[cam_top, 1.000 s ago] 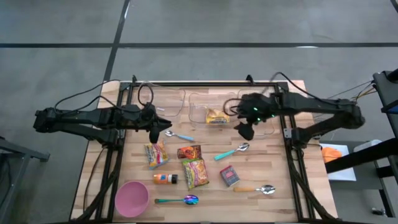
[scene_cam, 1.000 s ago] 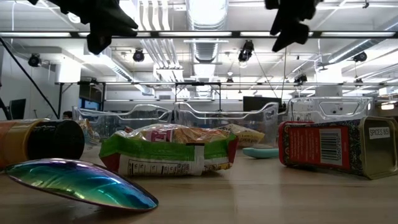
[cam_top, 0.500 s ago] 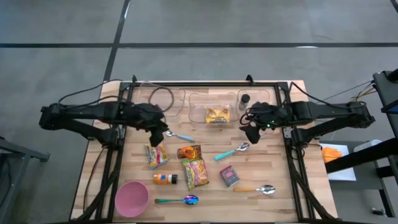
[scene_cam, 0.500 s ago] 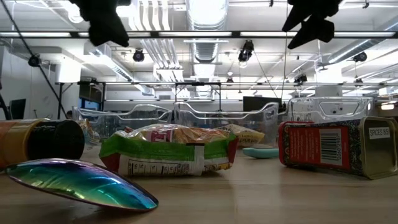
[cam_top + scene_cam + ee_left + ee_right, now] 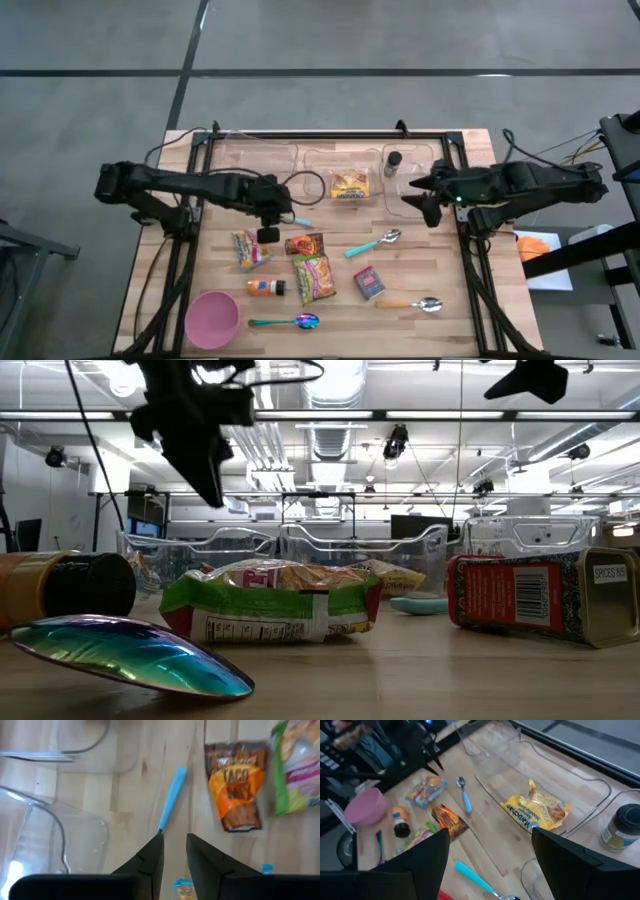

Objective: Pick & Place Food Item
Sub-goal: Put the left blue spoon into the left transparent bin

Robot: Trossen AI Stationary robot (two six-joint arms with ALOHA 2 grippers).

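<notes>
L gripper point(image 5: 268, 234) above snack pkt point(image 5: 251, 250) | pkt lengthwise near-far

The left gripper point(image 5: 268, 233) is being held above the table point(image 5: 470, 330), just at three o'clock of a candy bag point(image 5: 250, 249). At two o'clock from it, a yellow noodle packet point(image 5: 349, 185) is being kept in the middle clear bin point(image 5: 316, 170). The right gripper point(image 5: 420, 195) is being held at the table's three o'clock edge.

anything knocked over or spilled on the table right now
No spill or damage shows. The orange spice bottle and the red spice tin lie on their sides, and the packets and spoons are scattered loosely. The yellow noodle packet sits in the middle clear bin, and a jar stands upright in the bin beside it.
</notes>
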